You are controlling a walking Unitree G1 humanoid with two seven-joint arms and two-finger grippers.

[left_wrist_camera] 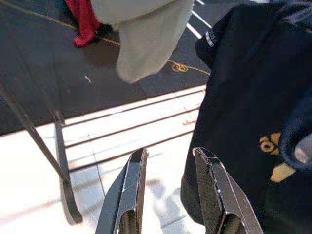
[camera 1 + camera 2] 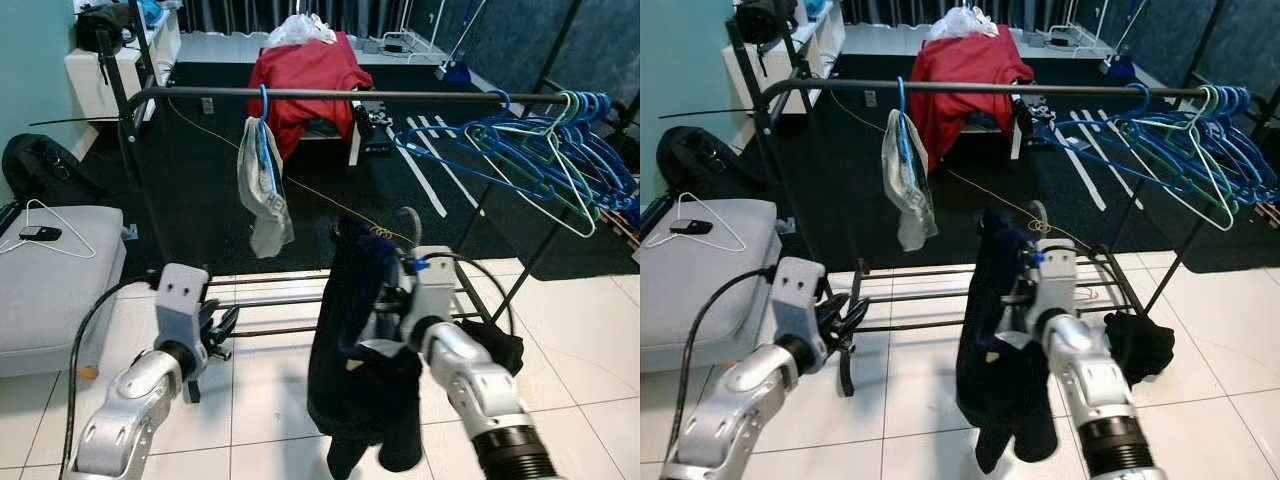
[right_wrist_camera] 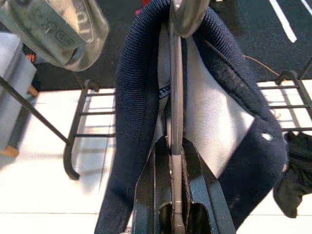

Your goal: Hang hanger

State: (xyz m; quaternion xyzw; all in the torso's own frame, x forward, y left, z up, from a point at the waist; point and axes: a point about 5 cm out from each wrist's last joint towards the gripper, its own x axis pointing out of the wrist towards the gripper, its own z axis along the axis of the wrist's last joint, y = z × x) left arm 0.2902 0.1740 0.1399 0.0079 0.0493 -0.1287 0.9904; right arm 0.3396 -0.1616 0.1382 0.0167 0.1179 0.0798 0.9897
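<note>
Right gripper (image 3: 171, 195), lower centre of frame, clamped on a thin grey metal hanger (image 3: 175, 117) draped with a dark navy knitted garment (image 2: 350, 350); garment dangling below the black metal clothes rail (image 2: 330, 94) and in front of the rack's low shelf bars. Left gripper (image 1: 168, 187), lower left, empty, black fingers (image 1: 127, 190) narrowly parted, just beside the navy cloth. On the rail at upper centre, a pale grey-white garment on a blue hanger (image 2: 262, 175); at upper right, a cluster of bare blue and green plastic hangers (image 2: 560, 145). Red cloth-covered table (image 2: 305, 75) beyond, grey padded bench (image 2: 50, 280) at left.
</note>
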